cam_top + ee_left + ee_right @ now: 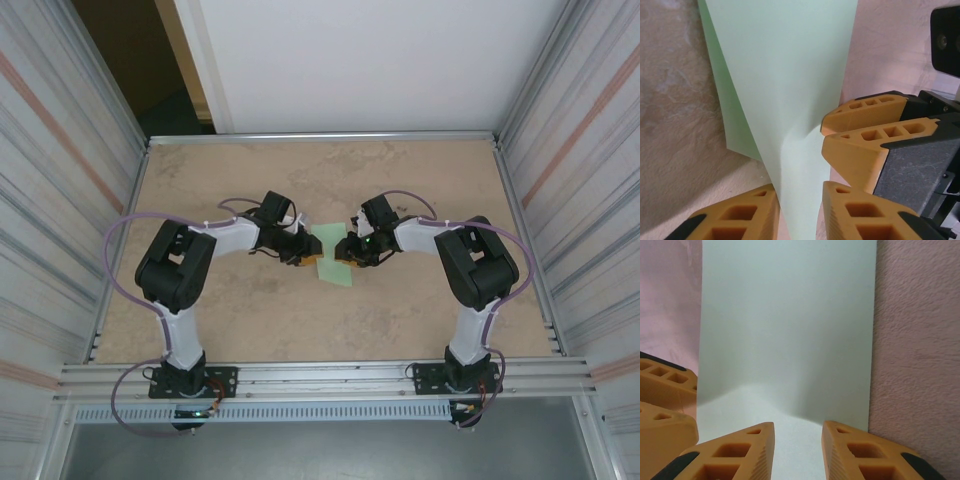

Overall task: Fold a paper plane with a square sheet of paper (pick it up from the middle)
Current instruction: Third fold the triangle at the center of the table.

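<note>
Two arms meet over the middle of the counter point(420, 180): the left arm point(180, 265) and the right arm point(475, 262) reach inward from the near edge. Between them is the square sheet of paper point(335, 268), pale green. In the left wrist view one layer lies over another, and a darker strip of the lower layer shows along its left edge.

The left claw point(305, 250) is narrow and appears not yet closed on the sheet, which runs up out of the gap between its fingers point(735, 215). The right claw point(350, 250) is likewise narrow, with the paper lying beneath its fingers point(860, 450). The two claws stand just beside each other at the middle of the sheet.

The step in hand is judged to be forming or tightening a fold. Done well, it calls for both grips to move as one, since a small pucker just ahead of the left claw suggests strain. Edges should line up before any crease is pressed; pulling apart risks a tear.
</note>
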### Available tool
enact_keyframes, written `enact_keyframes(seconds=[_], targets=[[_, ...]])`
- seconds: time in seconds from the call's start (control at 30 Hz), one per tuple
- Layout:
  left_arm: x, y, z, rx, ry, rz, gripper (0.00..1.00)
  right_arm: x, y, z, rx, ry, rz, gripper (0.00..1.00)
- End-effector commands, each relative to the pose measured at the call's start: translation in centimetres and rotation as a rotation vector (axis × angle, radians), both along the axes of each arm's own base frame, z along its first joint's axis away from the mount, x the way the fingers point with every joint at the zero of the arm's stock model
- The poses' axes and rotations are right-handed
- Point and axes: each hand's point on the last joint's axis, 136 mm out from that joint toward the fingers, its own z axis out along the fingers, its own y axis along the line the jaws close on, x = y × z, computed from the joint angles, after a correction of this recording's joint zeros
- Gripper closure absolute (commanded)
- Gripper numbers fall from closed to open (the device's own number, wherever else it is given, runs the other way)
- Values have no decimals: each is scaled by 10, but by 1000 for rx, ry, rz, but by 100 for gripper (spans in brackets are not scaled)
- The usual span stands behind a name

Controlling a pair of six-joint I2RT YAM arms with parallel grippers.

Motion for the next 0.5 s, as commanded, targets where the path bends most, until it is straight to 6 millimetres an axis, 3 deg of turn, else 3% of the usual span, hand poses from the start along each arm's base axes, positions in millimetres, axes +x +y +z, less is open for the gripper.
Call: enact_keyframes(seconds=[0.0, 0.17, 0.3, 0.47], targets=[[-2, -2, 1, -22, 5, -14, 75, -21, -13, -29, -83, 85, 9, 67], [-2, -2, -2, -16, 22, -6, 86, -13, -8, -13, -57, 33, 9, 63], [0, 1, -1, -18, 28, 12, 94, 0, -6, 16, -29, -64, -4, 58], [4, 6, 5, -17, 23, 51, 99, 15, -18, 50, -60, -230, -57, 44]])
